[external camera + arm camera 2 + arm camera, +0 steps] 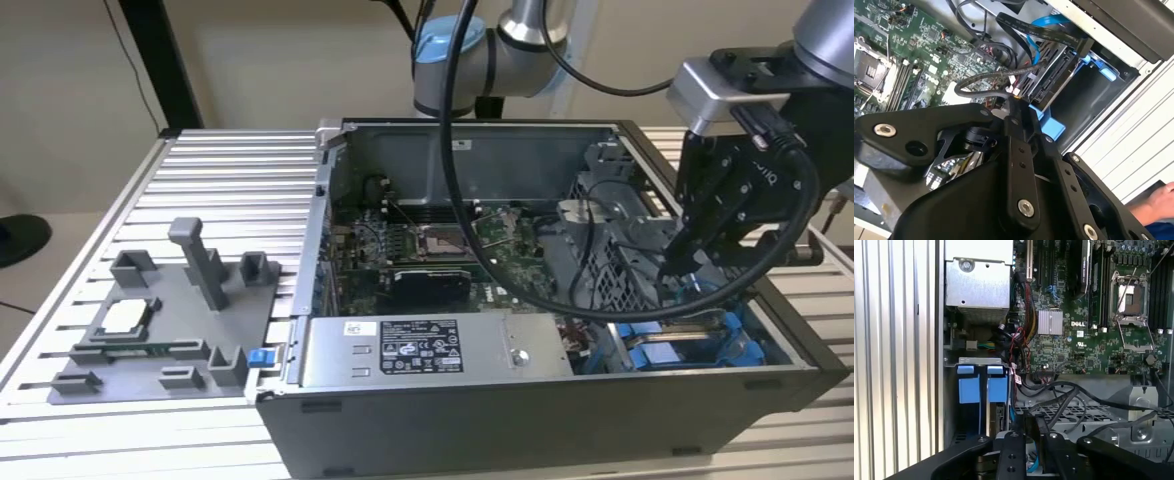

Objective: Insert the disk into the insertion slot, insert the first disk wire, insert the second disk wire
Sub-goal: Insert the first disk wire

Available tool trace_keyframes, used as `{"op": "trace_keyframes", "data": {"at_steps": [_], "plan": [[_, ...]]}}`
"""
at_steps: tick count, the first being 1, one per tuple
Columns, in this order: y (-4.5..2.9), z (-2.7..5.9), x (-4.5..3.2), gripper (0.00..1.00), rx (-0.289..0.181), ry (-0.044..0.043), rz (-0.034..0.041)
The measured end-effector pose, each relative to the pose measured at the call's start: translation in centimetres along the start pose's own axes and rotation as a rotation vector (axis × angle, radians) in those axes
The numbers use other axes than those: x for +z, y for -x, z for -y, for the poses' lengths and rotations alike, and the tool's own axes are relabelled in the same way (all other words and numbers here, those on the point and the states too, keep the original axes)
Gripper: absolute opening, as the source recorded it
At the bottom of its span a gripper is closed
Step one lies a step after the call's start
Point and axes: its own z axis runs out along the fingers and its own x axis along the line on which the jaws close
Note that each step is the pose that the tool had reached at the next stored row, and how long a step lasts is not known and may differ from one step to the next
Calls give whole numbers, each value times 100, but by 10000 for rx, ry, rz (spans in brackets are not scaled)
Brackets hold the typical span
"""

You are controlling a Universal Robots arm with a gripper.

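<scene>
Your pincer (1013, 102) is down inside the open computer case (534, 400), on the exterior view's right, over the drive bays. Its fingers (1019, 150) are wide open. They look to be near the plug end of the black disk wire (984, 76), which loops loosely away over the motherboard (909, 55).

The disk (1054, 70) sits in the insertion slot (707, 335), at the case's near corner on the exterior view's right. Its connector edge faces your pincer, just beside the fingertips, and its blue carrier (1053, 129) shows around it. A blue ribbon cable (1046, 22) runs in above the disk; I cannot tell whether it is plugged.

Expect the wire to be light and floppy, so it will not guide itself; only the small plastic plug is stiff. Take hold squarely on the plug body, not on the cable. Plug and socket are likely fragile if pushed askew. I judge the disk to be rigid, fairly heavy and sensitive to knocks, so it is best held by its carrier.
</scene>
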Motion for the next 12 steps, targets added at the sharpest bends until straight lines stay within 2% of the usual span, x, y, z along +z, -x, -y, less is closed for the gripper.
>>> {"op": "trace_keyframes", "data": {"at_steps": [1, 9, 12], "plan": [[-1, 0, 1, 0, 0, 0, -3], [-5, 3, 3, 0, 0, 1, -27], [-38, 46, 3, 0, 1, 2, -26]]}}
